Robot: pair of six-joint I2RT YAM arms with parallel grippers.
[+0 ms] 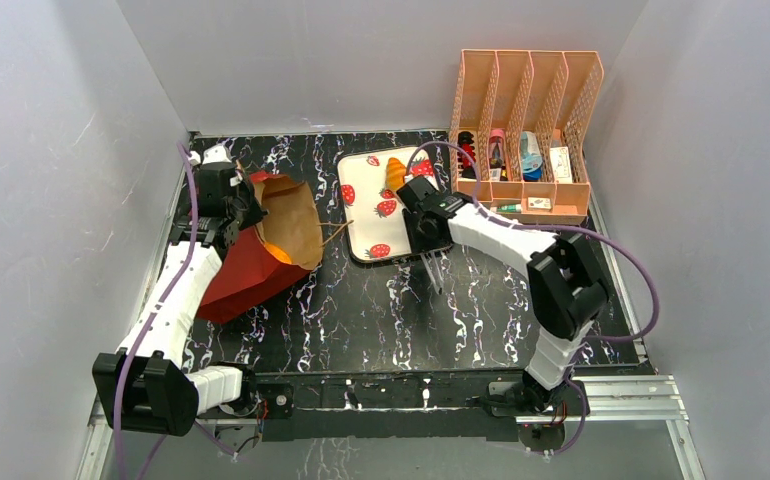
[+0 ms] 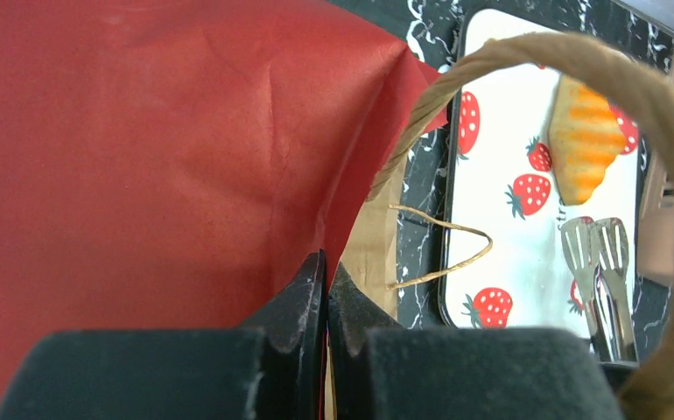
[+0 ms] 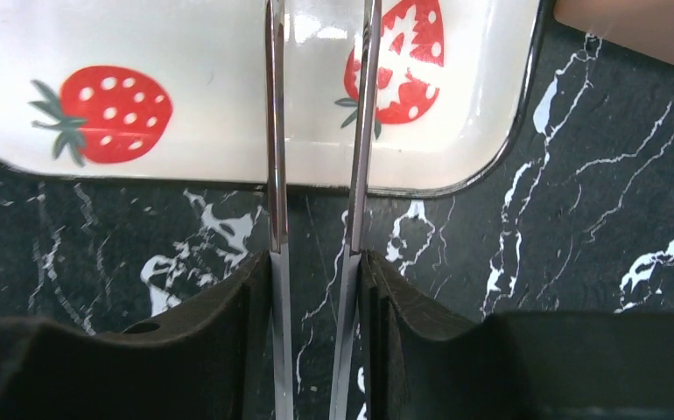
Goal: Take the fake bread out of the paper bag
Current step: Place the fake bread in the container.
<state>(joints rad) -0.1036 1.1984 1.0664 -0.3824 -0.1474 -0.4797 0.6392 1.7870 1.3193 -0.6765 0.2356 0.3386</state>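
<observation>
the job was partly done. one orange croissant (image 1: pixel 394 172) lay on the far part of the strawberry tray (image 1: pixel 361 228), out of the paper bag (image 1: pixel 251 270). the bag sat tipped over at the left of the table, its mouth facing right toward the tray. at least one more orange piece (image 1: pixel 277 250) showed just inside the mouth; whether other loaves sat deeper in, the overhead view was too shadowed to say. so more fetching was left, by my reckoning.

the left gripper (image 2: pixel 326 262) was pinched tight on the bag's red wall. the right gripper (image 3: pixel 316 262) clamped the metal tongs (image 3: pixel 274 131) by their two arms, squeezing them to a narrow gap. the tongs carried nothing, and their tips hung over the near end of the tray.

only the overhead view showed the piece in the bag. only the left wrist view showed the tongs' flat tips, close together and bare, on the near side of the croissant, with a twine handle (image 2: pixel 443 254) between bag and tray. the right wrist view gave just the arms against its pads.
</observation>
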